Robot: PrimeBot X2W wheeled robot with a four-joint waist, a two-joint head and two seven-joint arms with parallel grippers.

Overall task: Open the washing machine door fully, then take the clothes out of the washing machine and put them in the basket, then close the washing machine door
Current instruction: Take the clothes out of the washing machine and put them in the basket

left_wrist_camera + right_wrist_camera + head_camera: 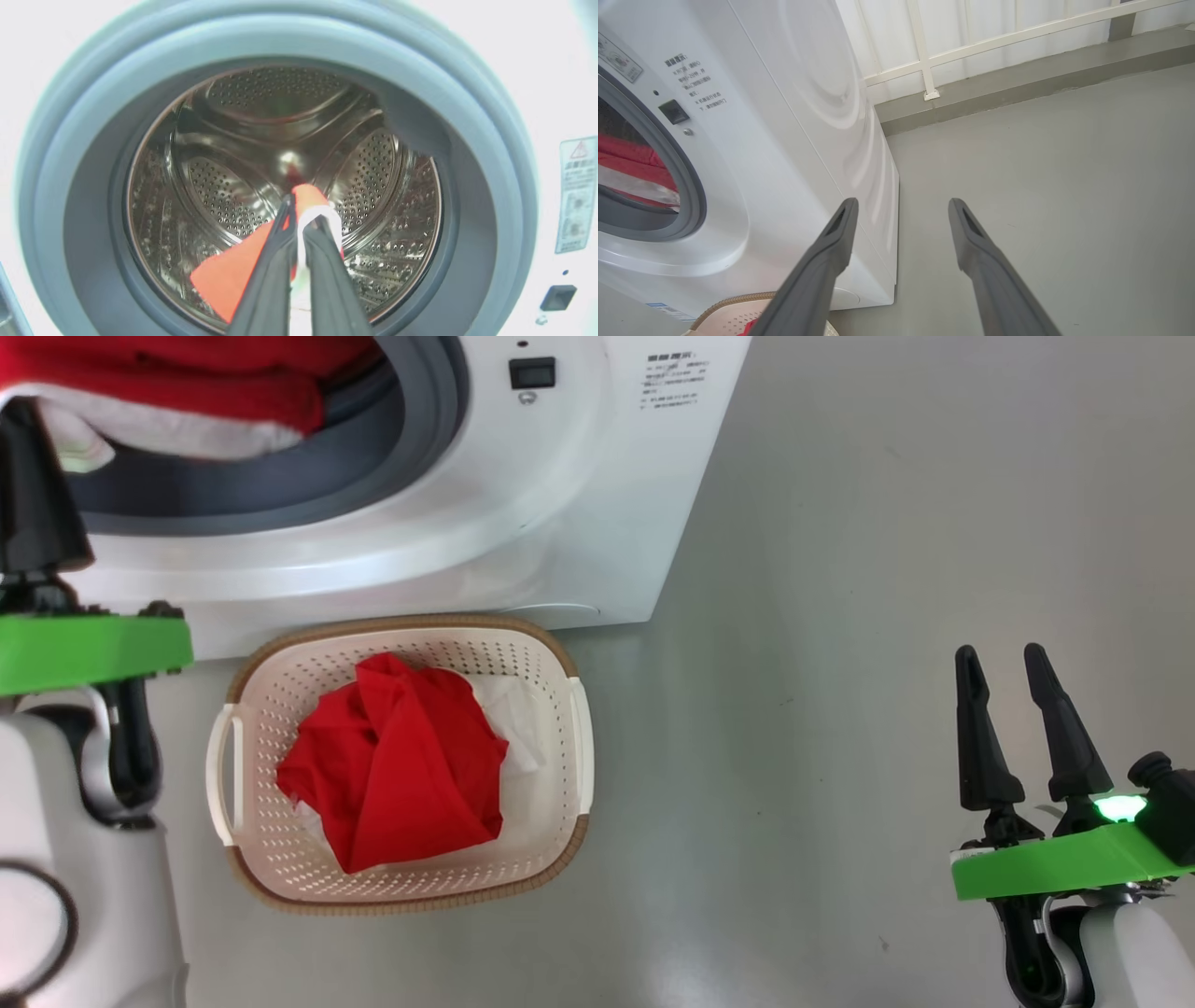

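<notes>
The washing machine [523, 523] stands with its mouth uncovered; its door is out of view. Red clothes with a white panel [187, 383] hang over the grey rubber ring [411, 439] at the mouth. My left gripper [301, 219] is shut on a red and white fold of these clothes [224, 275], in front of the shiny steel drum [233, 163]. In the head view the left gripper [28, 420] is at the mouth's left side. The basket [401, 621] sits on the floor below the mouth and holds a red and white garment [401, 765]. My right gripper [1001, 658] hangs open and empty to the right.
Bare grey floor [840, 709] stretches right of the machine and basket. In the right wrist view, the open right gripper [903, 205] points past the machine's white side [822, 93] toward a low kerb and a white railing [924, 56].
</notes>
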